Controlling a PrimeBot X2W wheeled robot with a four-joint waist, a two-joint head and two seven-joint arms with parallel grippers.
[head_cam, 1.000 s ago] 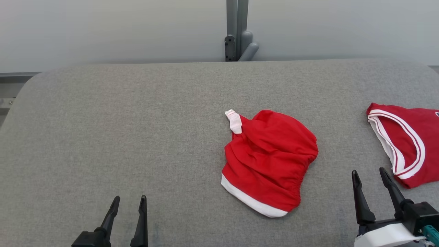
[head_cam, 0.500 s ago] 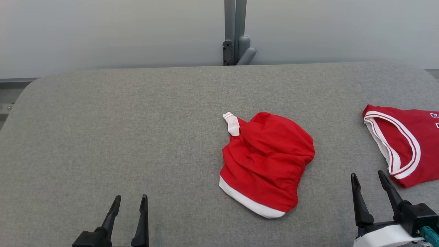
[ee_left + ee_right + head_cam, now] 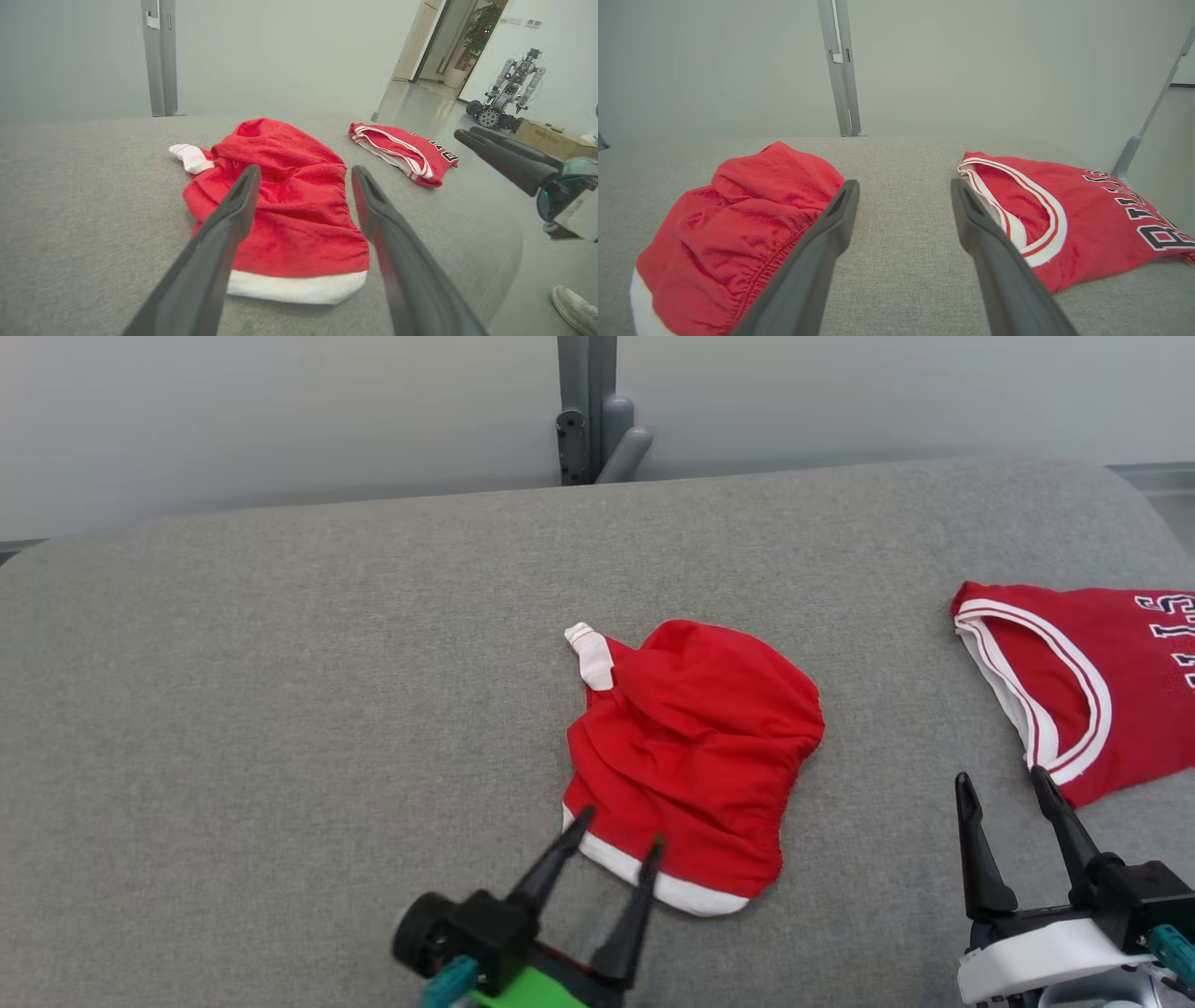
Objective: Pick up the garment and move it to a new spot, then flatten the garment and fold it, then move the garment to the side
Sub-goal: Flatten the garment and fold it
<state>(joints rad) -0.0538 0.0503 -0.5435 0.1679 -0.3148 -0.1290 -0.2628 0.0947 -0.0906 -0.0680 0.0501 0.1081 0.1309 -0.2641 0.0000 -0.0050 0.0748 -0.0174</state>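
Observation:
The garment [image 3: 695,737] is a crumpled pair of red shorts with a white hem, lying in the middle of the grey padded table [image 3: 280,663]. My left gripper [image 3: 620,829] hovers open at its near white edge, fingertips well above the cloth and holding nothing. In the left wrist view the garment [image 3: 299,219] lies between and beyond the spread fingers of that gripper [image 3: 304,170]. My right gripper [image 3: 1000,777] stands open at the lower right over bare table. Its wrist view has the garment [image 3: 738,219] to the left of the open right gripper [image 3: 904,183].
A red jersey [image 3: 1111,691] with white trim and lettering lies at the table's right end, near my right gripper; it also shows as the jersey [image 3: 1083,224] [image 3: 406,149]. A grey post [image 3: 588,411] stands behind the table. Beyond are another robot [image 3: 509,88], a cardboard box [image 3: 546,135] and a shoe [image 3: 577,303].
My left gripper has swung right and forward from the lower left up to the garment's near hem, still open. The head camera has turned slightly. The right gripper holds its place.

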